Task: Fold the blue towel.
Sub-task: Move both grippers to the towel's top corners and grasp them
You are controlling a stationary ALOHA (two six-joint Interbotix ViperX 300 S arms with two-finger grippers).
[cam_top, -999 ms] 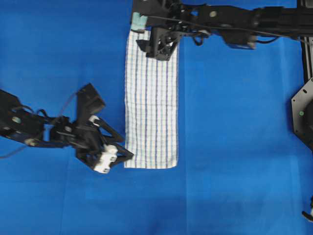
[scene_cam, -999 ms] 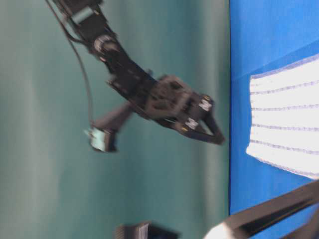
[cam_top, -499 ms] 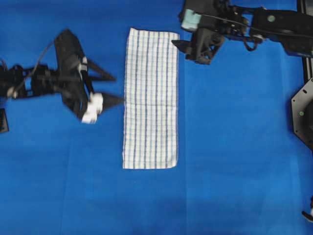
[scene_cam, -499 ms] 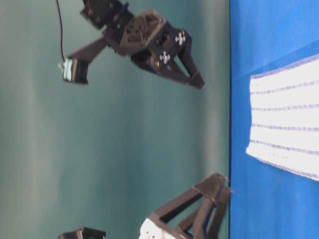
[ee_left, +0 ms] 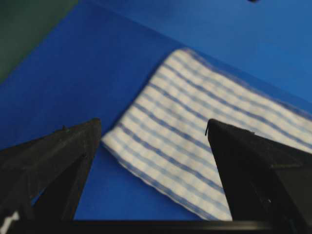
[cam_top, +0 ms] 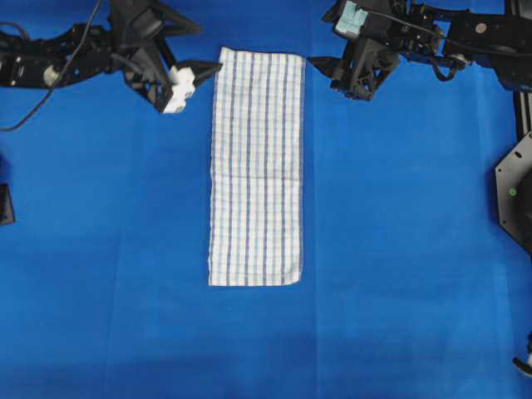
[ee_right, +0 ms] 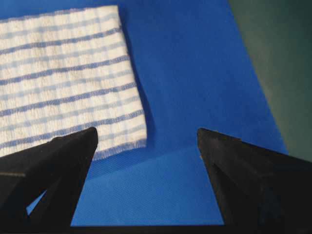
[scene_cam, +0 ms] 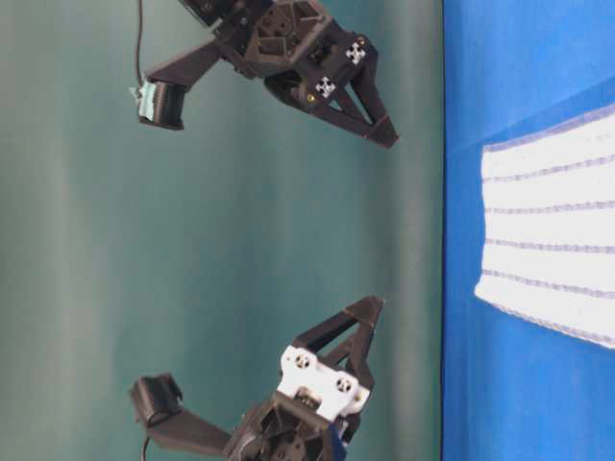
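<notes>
The blue-striped white towel (cam_top: 255, 167) lay flat on the blue-covered tabletop (cam_top: 399, 249) as a long narrow strip, its stripes running lengthwise from the far end to the near end in the overhead view, hems square and no corner lifted. From its narrow shape I judged it might already have been doubled lengthwise, though I could not make out layers at the edges; a fold bringing one short end over the other looked to me like the work left to do. I had the left gripper (cam_top: 193, 76) poised just beside the towel's far left corner and the right gripper (cam_top: 328, 73) just beside its far right corner, each clear of the cloth. Both sets of jaws stood spread wide and carried nothing. The table-level view showed the two grippers raised off the tabletop, tips angled toward the blue surface with open air between them and it. Through the left wrist camera the towel's corner (ee_left: 195, 146) sat framed between the two dark fingers (ee_left: 53, 161), untouched; the right wrist camera showed the other corner (ee_right: 73, 78) lying toward its left finger (ee_right: 48, 165), with bare blue cover under the rest of the gap. I judged neither corner had yet been pinched.
</notes>
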